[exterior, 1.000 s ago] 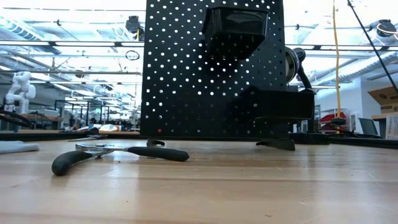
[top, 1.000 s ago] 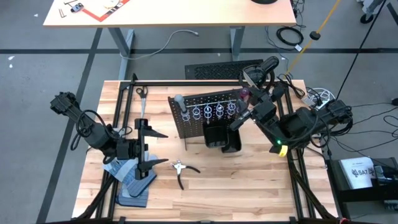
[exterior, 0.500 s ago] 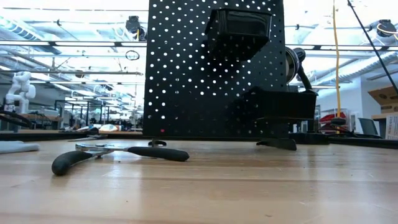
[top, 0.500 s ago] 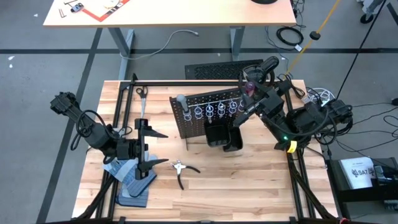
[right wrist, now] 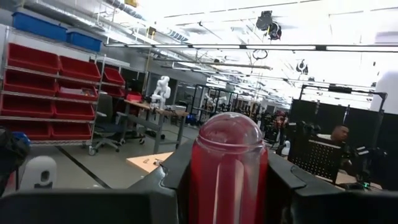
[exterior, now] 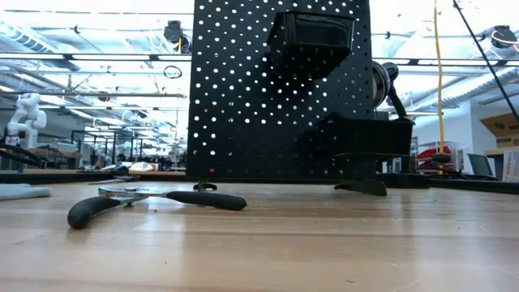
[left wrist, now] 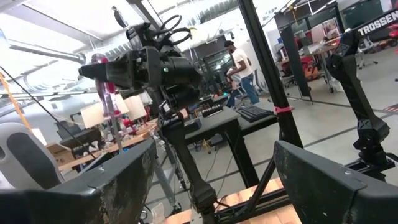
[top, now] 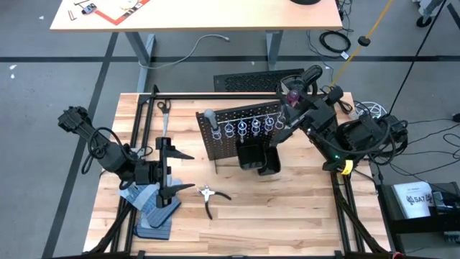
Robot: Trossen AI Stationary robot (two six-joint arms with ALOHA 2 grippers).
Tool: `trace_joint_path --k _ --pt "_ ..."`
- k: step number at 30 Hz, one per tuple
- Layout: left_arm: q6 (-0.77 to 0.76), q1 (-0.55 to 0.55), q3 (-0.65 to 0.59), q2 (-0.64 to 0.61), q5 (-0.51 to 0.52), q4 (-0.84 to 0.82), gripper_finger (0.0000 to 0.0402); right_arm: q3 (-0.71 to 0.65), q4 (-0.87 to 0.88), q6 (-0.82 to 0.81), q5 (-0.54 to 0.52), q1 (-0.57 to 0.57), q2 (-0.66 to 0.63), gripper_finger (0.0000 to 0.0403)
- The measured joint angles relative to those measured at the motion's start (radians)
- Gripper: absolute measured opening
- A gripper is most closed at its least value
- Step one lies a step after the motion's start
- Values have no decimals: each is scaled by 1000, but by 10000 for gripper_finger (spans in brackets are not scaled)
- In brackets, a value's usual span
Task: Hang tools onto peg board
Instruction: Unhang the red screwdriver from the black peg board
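Note:
The peg board [top: 241,133] stands upright mid-table, with a row of silver rings [top: 248,128] and a black bin [top: 259,160]. A grey-handled screwdriver [top: 207,115] sticks up at its left end. My right gripper [top: 291,108] is above the board's right end, shut on a red-handled screwdriver [right wrist: 227,165]. Black-handled pliers [top: 210,196] lie flat on the table nearer the front edge. My left gripper [top: 185,173] hangs open left of the pliers, holding nothing. My right gripper pinches the red handle [right wrist: 205,180] between its two fingers, one on each side. The fingers come roughly level from the table's right side and lie across the handle. The screwdriver stands upright, domed end [top: 292,95] up and shaft [left wrist: 117,134] pointing down, lifted clear.
Blue-grey gloves [top: 152,212] lie under and in front of my left gripper. A silver tool [top: 164,108] lies at the far left of the table. A black ribbed mat [top: 248,81] lies beyond the far edge. Bare wood shows in front of the board [exterior: 280,89].
My right gripper has gone up with the red-handled screwdriver, away from the ring row and a little toward the table's far right corner. It stays shut on the handle, which remains upright.

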State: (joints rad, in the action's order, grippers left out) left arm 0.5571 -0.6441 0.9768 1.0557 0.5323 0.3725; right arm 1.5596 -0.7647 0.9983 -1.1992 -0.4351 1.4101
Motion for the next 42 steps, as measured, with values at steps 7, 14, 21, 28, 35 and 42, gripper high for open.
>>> trace_joint_path --k 7,14,21,28,35,42 --pt "0 0 0 0 0 -4 334 38 -2 39 4 -22 0 113" --pt "0 0 0 -1 0 -19 334 81 -2 129 14 -62 0 113" --pt "0 0 0 -1 0 -18 334 111 -2 249 16 -119 0 113" --pt "0 0 0 -1 0 -20 334 149 52 361 18 -183 -3 113" --pt "0 0 0 -1 0 -22 334 173 182 375 20 -249 -11 113" --pt "-1 0 0 -1 0 -23 334 173 458 236 -43 -300 7 113"
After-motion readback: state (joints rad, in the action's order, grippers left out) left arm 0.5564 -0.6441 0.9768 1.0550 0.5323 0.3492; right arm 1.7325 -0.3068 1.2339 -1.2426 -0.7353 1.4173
